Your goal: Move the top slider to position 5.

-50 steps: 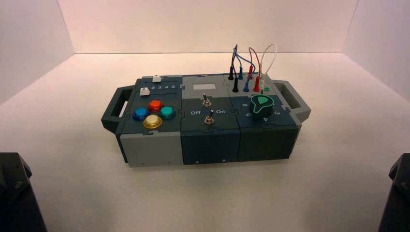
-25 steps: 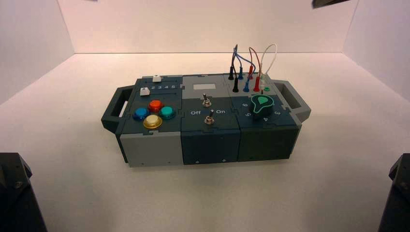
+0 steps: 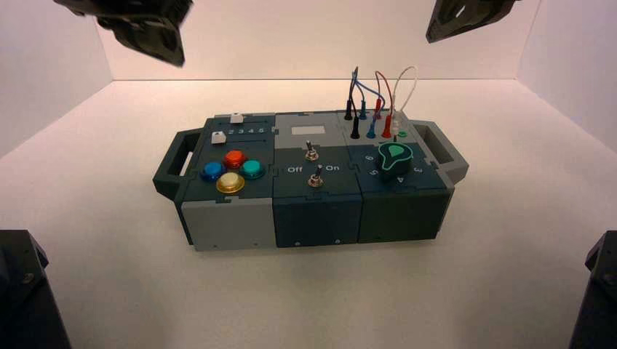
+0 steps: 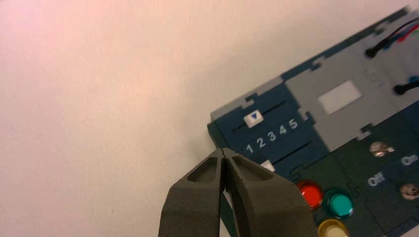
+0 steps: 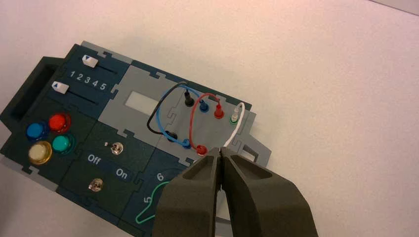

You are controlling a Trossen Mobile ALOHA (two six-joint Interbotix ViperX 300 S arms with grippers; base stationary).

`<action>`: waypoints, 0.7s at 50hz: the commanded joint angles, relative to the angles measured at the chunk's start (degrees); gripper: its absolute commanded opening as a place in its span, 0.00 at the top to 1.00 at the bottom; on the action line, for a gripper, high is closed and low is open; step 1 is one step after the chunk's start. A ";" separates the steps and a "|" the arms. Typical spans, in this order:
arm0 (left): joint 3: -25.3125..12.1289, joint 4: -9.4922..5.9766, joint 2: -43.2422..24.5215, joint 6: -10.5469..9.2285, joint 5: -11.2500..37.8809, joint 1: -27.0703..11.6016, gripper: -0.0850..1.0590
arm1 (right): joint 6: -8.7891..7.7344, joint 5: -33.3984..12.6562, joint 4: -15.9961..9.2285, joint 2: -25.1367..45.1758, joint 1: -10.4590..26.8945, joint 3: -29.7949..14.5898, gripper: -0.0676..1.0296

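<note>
The top slider (image 4: 253, 118) is a small white knob with a blue triangle in the track nearest the box's far edge, and it stands by the numeral 2. Position 5 (image 4: 293, 123) is the last numeral of the white row 1 2 3 4 5. My left gripper (image 4: 224, 153) is shut and empty, held high over the box's left end, short of the sliders. My right gripper (image 5: 220, 152) is shut and empty, high over the wire sockets. The top slider (image 5: 90, 60) and the 5 (image 5: 103, 87) also show in the right wrist view. In the high view the slider (image 3: 236, 118) is at the box's back left.
The second white slider (image 4: 267, 165) lies partly behind my left fingers. Red (image 3: 234, 158), blue (image 3: 212, 171), teal (image 3: 252, 169) and yellow (image 3: 229, 182) buttons sit in front of the sliders. Two toggle switches (image 3: 311, 153), a green dial (image 3: 395, 156) and looped wires (image 3: 378, 102) fill the middle and right.
Both arms have come into the top of the high view, the left at the upper left and the right at the upper right. The box and its sliders have not moved.
</note>
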State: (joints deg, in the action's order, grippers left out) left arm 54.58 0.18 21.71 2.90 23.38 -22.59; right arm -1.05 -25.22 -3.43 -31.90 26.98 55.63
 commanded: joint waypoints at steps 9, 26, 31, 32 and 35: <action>-6.33 -0.26 -7.38 0.00 5.54 -1.76 0.95 | -0.09 -1.49 -0.70 3.52 0.70 -3.60 0.96; -9.14 -0.18 -10.72 0.09 6.15 -1.76 0.95 | -0.18 -1.85 -1.14 8.79 6.33 -7.21 0.96; -10.37 -0.26 -12.83 0.26 6.68 -1.85 0.95 | -0.18 -2.20 -1.05 9.05 6.50 -8.35 0.96; -10.55 -0.18 -13.01 0.26 6.77 -1.85 0.95 | -0.26 -2.29 -1.05 9.14 6.50 -8.44 0.96; -11.34 -0.09 -14.59 0.44 7.12 -1.85 0.95 | -0.18 -2.81 -1.05 9.40 6.50 -9.49 0.96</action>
State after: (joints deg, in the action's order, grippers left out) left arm 45.44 0.00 7.73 2.90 30.32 -24.26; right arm -1.14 -27.77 -4.31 -22.41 33.13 48.69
